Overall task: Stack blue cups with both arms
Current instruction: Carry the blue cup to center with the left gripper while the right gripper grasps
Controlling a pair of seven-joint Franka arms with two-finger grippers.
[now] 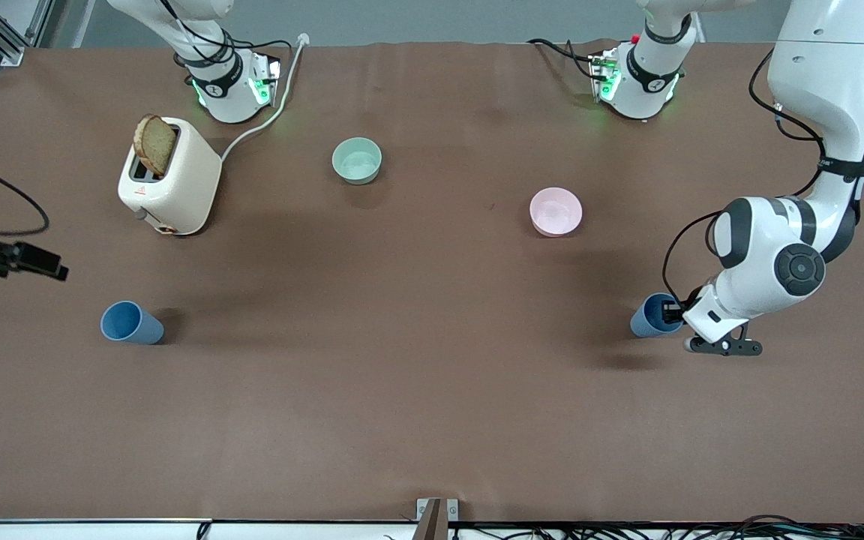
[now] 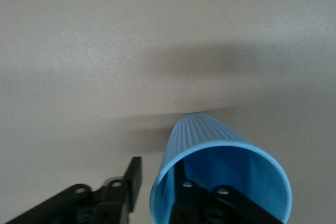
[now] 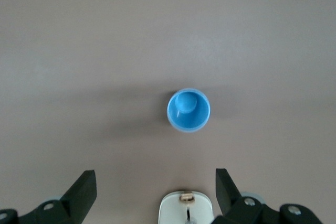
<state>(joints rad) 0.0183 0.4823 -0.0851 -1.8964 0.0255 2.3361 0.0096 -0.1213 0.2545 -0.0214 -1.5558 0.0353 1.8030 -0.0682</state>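
One blue cup [image 1: 130,323] stands upright on the brown table near the right arm's end; the right wrist view shows it [image 3: 188,110] from above. My right gripper [image 1: 42,262] hangs high over that end, fingers wide open and empty [image 3: 156,178], the cup between and ahead of them. The second blue cup [image 1: 648,318] stands near the left arm's end. My left gripper [image 1: 673,311] is open at its rim [image 2: 157,169]: one finger [image 2: 181,192] is inside the cup [image 2: 210,135], the other [image 2: 134,174] outside, a gap from the wall.
A cream toaster [image 1: 169,180] with a bread slice stands farther from the front camera than the first cup; its edge shows in the right wrist view [image 3: 186,208]. A pale green bowl [image 1: 357,160] and a pink bowl [image 1: 556,211] sit mid-table.
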